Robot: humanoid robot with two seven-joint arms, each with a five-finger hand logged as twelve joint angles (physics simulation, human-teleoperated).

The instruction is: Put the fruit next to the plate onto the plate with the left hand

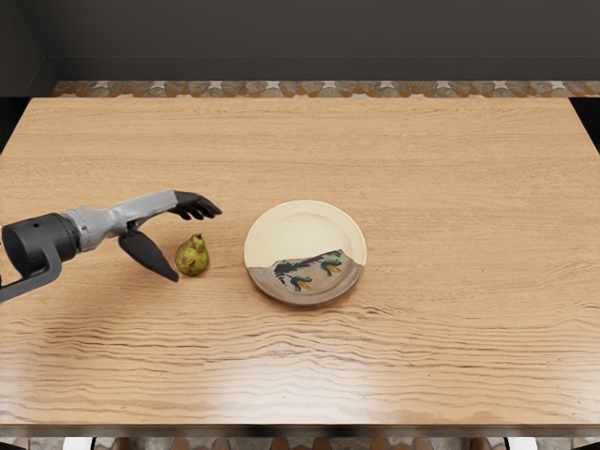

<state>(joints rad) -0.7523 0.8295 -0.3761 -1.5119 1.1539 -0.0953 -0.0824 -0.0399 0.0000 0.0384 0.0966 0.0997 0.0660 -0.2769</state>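
One at a time, starting with the surface: looking down at a slant on a table (450, 169) of pale brown wood, streaked side to side with grain and taking up nearly the whole view. Seeing, past its far edge, a thin strip of pebbled floor (309, 88) and behind that a dark wall (309, 37); catching more of the same pebbling along the bottom edge.

Counting next: one table, one plate, one pear, one arm, one hand.

Finding the plate (302, 232) about at the middle, round, cream on the far half, grey-brown on the near half with a dark and orange pattern. Finding the pear (192, 255) just left of it, sitting on the bare wood, apart from the rim, yellow-green, stem end up.

Tracing the left arm from the left edge, grey along the forearm, black further out. Noting the left hand (159, 220) hovering right beside the pear, with fingers (199, 206) stretched out beyond it and thumb (150, 255) slanting down on its left, spread well apart and gripping nothing. Not managing to tell whether the thumb tip is touching the fruit.
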